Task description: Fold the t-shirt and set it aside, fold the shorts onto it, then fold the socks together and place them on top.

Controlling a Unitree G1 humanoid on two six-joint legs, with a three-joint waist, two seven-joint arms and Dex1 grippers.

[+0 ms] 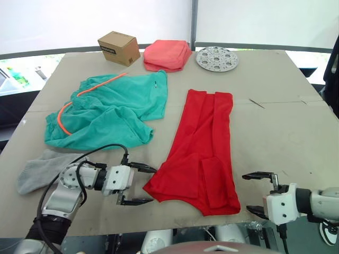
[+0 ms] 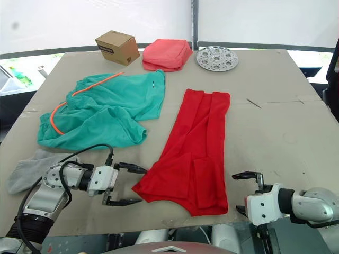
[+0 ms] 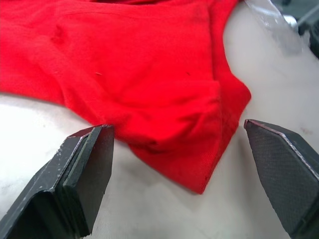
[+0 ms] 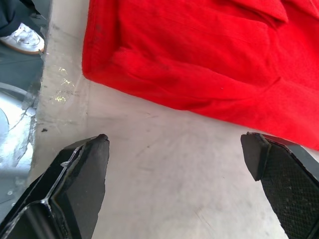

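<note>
My left gripper [image 1: 139, 184] and right gripper [image 1: 259, 193] hang released at either near corner of the t-shirt [image 1: 198, 153], which lies folded lengthwise on the worktop [image 1: 275, 121], ready, I judge, to lift that hem for the next fold.

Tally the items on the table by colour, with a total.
Red: 1, t-shirt
Teal: 1, shorts
Grey: 1, socks
Coral-pink: 1, folded cloth
Brown: 1, cardboard box
Silver: 1, perforated round plate
Total: 6
</note>
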